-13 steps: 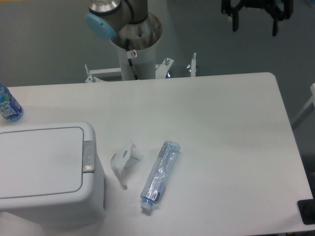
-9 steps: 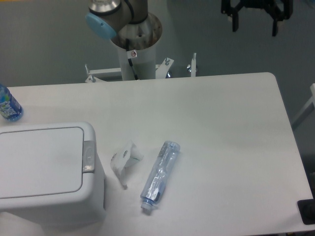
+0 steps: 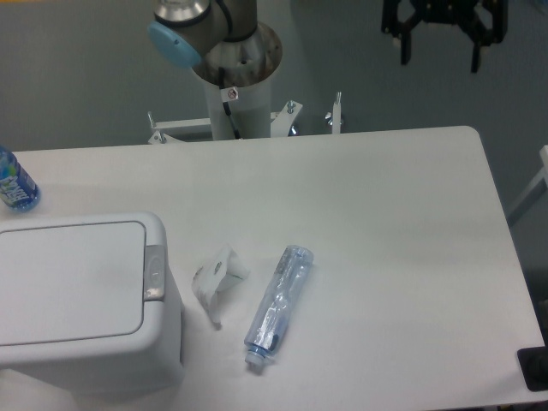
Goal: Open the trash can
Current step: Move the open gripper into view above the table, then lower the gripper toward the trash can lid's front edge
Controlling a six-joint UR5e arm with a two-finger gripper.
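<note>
The white trash can [image 3: 81,300] stands at the table's front left. Its flat lid [image 3: 68,281] is down, and the small grey push-button latch [image 3: 154,273] sits on its right edge. My black gripper [image 3: 439,50] hangs high at the top right, far above and behind the table, well away from the can. Its two fingers are spread apart with nothing between them.
An empty clear plastic bottle [image 3: 278,304] lies on the table right of the can. A crumpled white piece [image 3: 217,278] lies between them. A blue-labelled bottle [image 3: 13,184] stands at the left edge. The arm's base column [image 3: 235,81] rises behind the table. A dark object [image 3: 534,368] sits at the front right corner.
The gripper has barely moved at the top right. Nothing on the table has moved.
</note>
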